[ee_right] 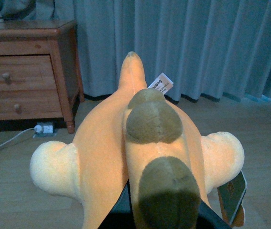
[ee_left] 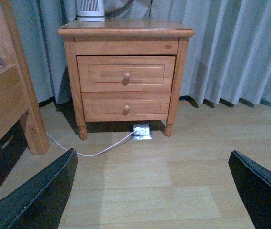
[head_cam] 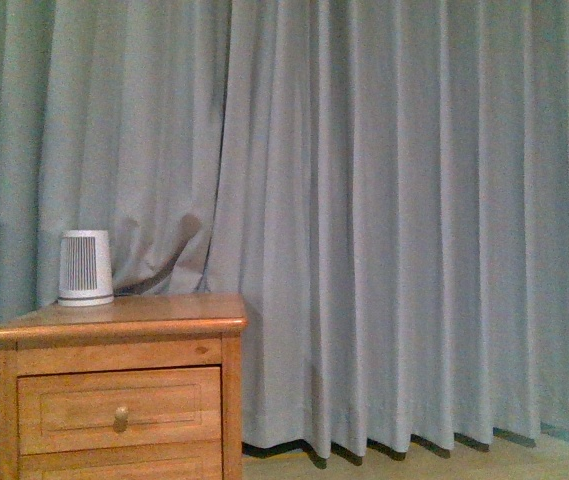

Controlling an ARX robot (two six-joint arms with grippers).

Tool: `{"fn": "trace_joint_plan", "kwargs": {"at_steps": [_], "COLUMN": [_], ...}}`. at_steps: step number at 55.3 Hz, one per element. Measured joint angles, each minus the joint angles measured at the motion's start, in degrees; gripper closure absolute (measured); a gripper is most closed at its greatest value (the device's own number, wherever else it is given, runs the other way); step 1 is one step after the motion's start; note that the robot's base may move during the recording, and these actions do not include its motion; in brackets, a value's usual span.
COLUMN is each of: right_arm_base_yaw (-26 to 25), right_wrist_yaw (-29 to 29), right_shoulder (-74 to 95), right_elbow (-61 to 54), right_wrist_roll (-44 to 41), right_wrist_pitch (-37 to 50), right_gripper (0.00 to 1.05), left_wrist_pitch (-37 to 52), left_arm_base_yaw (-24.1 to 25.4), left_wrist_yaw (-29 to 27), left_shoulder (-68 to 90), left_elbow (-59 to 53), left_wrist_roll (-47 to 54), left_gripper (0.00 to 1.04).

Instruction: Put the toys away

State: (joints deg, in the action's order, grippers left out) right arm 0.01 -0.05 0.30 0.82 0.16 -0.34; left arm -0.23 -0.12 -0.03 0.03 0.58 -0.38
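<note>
In the right wrist view an orange-yellow plush toy (ee_right: 102,152) with pale stubby limbs and olive-brown patches fills the picture. My right gripper (ee_right: 161,217) is shut on the plush toy and holds it above the wooden floor; its black jaws show only at the toy's near end. A white label (ee_right: 160,86) and a card tag (ee_right: 231,193) hang from the toy. In the left wrist view my left gripper (ee_left: 154,191) is open and empty over the floor, its black fingers (ee_left: 40,191) wide apart. Neither gripper shows in the front view.
A wooden nightstand (ee_left: 125,71) with two drawers stands against grey curtains (head_cam: 394,220); it also shows in the front view (head_cam: 124,390) and the right wrist view (ee_right: 25,76). A white ribbed appliance (head_cam: 85,267) sits on it. A white cable and power strip (ee_left: 141,130) lie beneath. A wooden bed frame (ee_left: 11,109) is beside it.
</note>
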Motion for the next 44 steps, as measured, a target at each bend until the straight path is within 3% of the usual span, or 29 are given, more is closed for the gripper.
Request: {"fn": "trace_joint_plan", "kwargs": {"at_steps": [44], "right_arm_base_yaw": [0.0], "right_wrist_yaw": [0.1], "right_shoulder": [0.0], "right_elbow": [0.0], "right_wrist_roll": [0.0], "right_wrist_pitch": [0.0], "right_gripper": [0.98], "left_wrist_pitch": [0.0], "left_arm_base_yaw": [0.0], "left_wrist_yaw": [0.0], "left_shoulder": [0.0], "left_elbow": [0.0], "left_wrist_roll": [0.0], "left_gripper": [0.06]}}
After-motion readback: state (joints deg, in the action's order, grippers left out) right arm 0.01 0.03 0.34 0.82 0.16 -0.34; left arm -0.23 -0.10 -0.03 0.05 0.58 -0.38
